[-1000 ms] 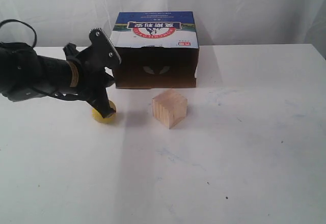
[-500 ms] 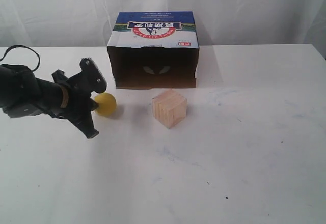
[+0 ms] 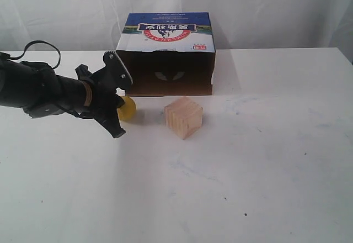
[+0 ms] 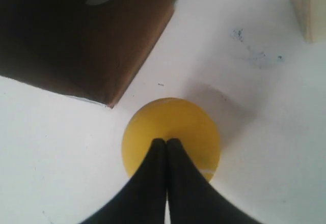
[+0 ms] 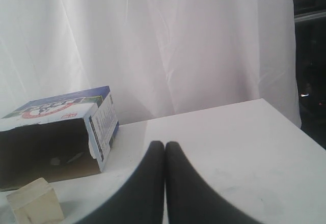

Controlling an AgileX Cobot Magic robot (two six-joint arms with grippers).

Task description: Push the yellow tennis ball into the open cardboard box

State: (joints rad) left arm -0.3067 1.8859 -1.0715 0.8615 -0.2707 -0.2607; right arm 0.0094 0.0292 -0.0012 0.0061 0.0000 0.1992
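Observation:
The yellow tennis ball (image 3: pixel 129 109) rests on the white table just in front of the left front corner of the open cardboard box (image 3: pixel 167 33). The box's dark opening faces the front, and its blue-and-white panel with the red logo is on top. My left gripper (image 3: pixel 119 106) is shut, its fingertips against the ball's left side. In the left wrist view the shut tips (image 4: pixel 166 141) press the ball (image 4: pixel 173 117), with the box corner (image 4: pixel 102 56) just beyond. My right gripper (image 5: pixel 164 145) is shut on nothing, away from the box (image 5: pixel 102 117) and outside the exterior view.
A pale wooden cube (image 3: pixel 183 117) stands in front of the box, to the right of the ball, and shows in both wrist views (image 4: pixel 308 5) (image 5: pixel 33 204). A white curtain (image 3: pixel 265 5) hangs behind the table.
The left gripper swung down behind the ball, then pushed it to the right and a little toward the box. The ball now lies nearer the box's left front corner.

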